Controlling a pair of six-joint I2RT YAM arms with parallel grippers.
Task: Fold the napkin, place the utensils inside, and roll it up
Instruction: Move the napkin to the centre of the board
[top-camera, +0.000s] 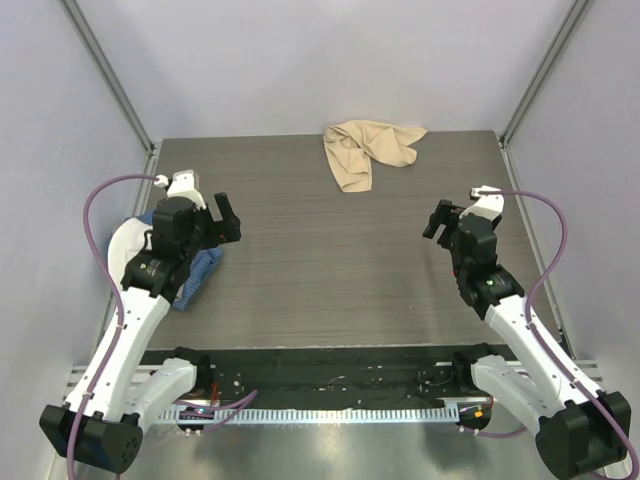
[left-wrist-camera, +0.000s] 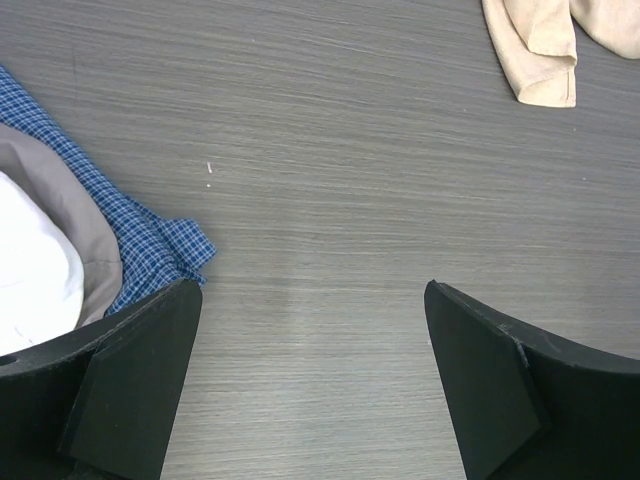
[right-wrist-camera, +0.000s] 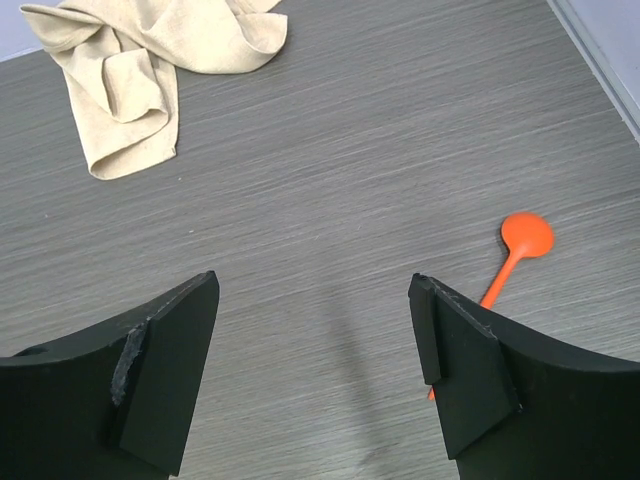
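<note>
**Table**, dark wood grain, work not yet begun. The napkin lies crumpled at the far edge, right of centre, untouched; it likely needs spreading flat before any fold. A blue checked cloth lies at the near left, outside the task. The left gripper and right gripper hover above the tabletop, jaws wide apart and empty, seemingly poised to reach forward. One orange spoon lies near the right gripper, its handle partly hidden; no other cutlery shows.

Beige napkin crumpled, far-centre — orange spoon flat, well apart to rt.
</note>
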